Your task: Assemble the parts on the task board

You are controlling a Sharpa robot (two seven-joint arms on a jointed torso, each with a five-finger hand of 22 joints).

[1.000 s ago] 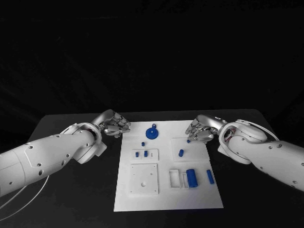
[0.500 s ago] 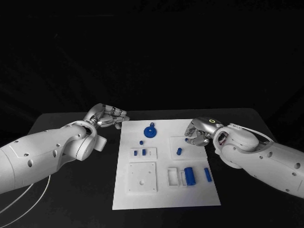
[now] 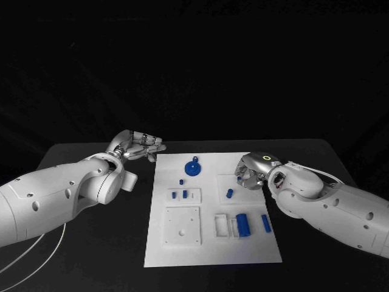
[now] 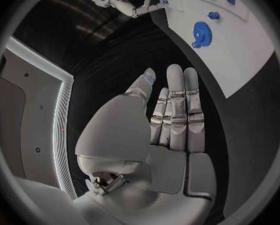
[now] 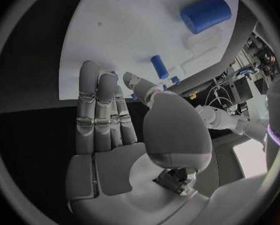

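Note:
The white task board (image 3: 208, 249) lies in the middle of the black table. On it are a blue gear (image 3: 192, 168), two small blue pegs (image 3: 179, 195) in a white block, a short blue piece (image 3: 230, 194), a thick blue cylinder (image 3: 243, 223) and a blue bar (image 3: 265, 223). My left hand (image 3: 135, 148) hovers beyond the board's far left corner, fingers straight and together (image 4: 176, 110), holding nothing. My right hand (image 3: 250, 173) is at the board's right edge beside the short blue piece, also flat and empty (image 5: 105, 115). The right wrist view looks onto the cylinder (image 5: 205, 14).
A white square plate (image 3: 182, 226) and a white slotted holder (image 3: 222, 225) sit on the board's near half. A white cable (image 3: 19, 255) trails under my left arm. Bare black table lies on both sides of the board.
My left hand has drawn away from the board's far left corner, outward and farther back. My right hand has shifted a little nearer along the board's right edge. No part has moved.

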